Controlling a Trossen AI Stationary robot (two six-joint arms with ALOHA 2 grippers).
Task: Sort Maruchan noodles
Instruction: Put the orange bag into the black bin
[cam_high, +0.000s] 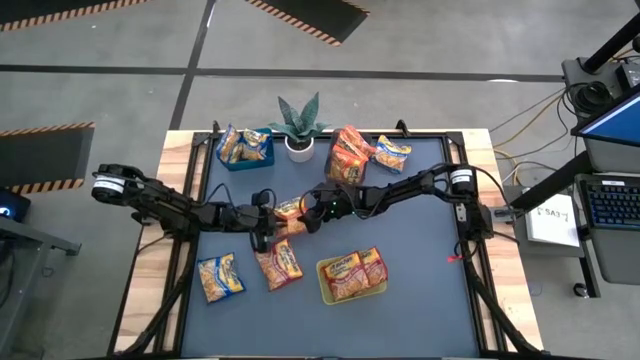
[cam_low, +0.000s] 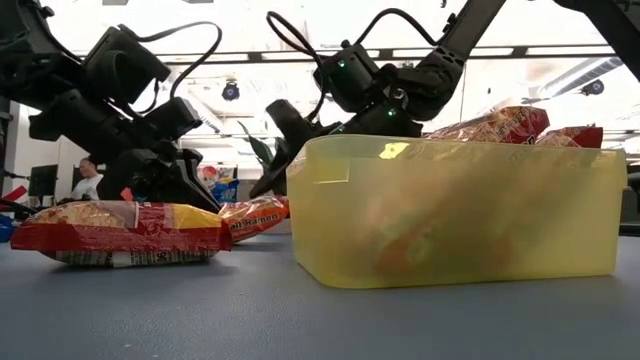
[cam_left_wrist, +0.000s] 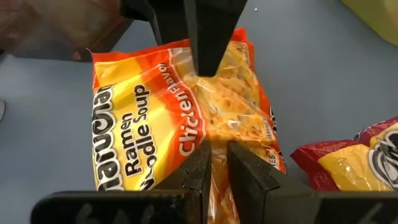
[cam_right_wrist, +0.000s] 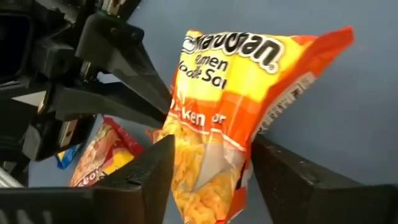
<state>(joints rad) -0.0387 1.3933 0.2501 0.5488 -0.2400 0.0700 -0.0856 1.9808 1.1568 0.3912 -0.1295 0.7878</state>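
Both arms meet over the middle of the dark blue desk, with 1 orange plastic chicken ramen packet between them. The left claw is pinched shut on one edge of this packet. The right claw has its fingers around the opposite end, with gaps on both sides, so it seems not yet tight. I judge this as a handover step. Next, the right claw must close firmly before the left lets go, then carry the packet to the clear bin with orange packets.
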